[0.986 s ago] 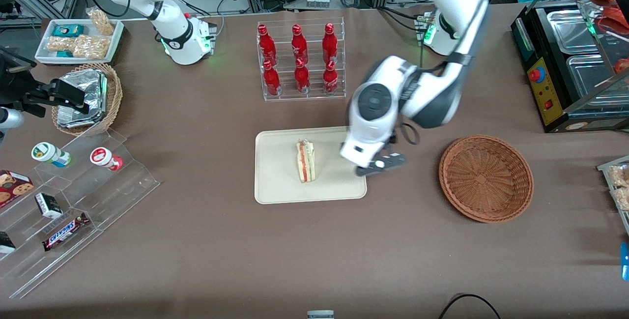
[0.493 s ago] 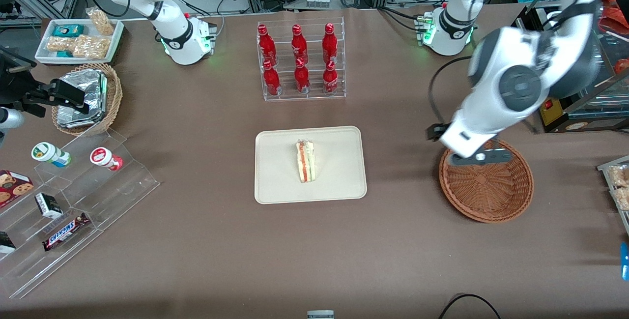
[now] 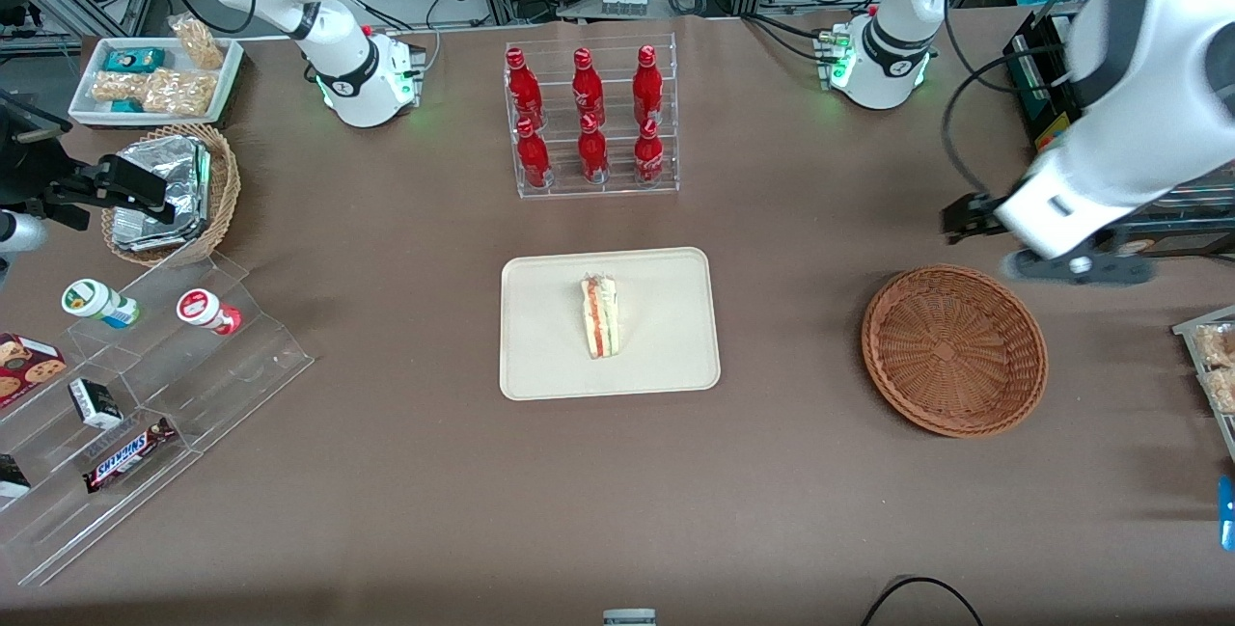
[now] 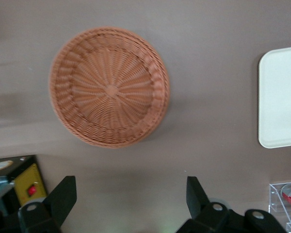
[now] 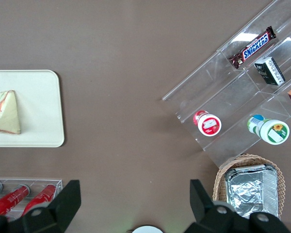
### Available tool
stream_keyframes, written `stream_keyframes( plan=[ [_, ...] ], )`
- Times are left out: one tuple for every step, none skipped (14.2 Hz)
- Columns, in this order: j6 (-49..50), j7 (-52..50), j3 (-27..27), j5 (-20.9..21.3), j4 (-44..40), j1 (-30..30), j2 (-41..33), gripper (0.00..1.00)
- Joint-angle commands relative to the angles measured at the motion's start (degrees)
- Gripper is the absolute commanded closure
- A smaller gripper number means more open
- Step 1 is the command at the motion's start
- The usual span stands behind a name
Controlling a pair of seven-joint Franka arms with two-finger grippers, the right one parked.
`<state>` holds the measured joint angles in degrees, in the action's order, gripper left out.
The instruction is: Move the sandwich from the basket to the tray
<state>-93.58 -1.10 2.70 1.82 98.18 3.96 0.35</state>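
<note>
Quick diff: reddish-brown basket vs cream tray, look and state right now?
The basket is round, woven reddish-brown wicker; the tray is a smooth cream rectangle with rounded corners. The basket holds nothing; the tray carries the sandwich. The basket lies nearer the gripper, which hangs open above the table; the tray lies farther toward the parked arm's end. Both are shallow and sit flat on the brown table.

Even, bright overhead light falls on the desk (image 3: 386,472); shadows are soft. The tool (image 3: 1076,267) shows motion blur.
</note>
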Motion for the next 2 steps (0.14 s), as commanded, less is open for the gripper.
stream_keyframes(
  plan=[
    [1.3, 1.5, 1.9, 0.2, -0.6, -4.0, -3.4, 0.0],
    [2.0, 1.5, 1.7, 0.1, -1.9, -4.2, -3.6, 0.0]
  ],
)
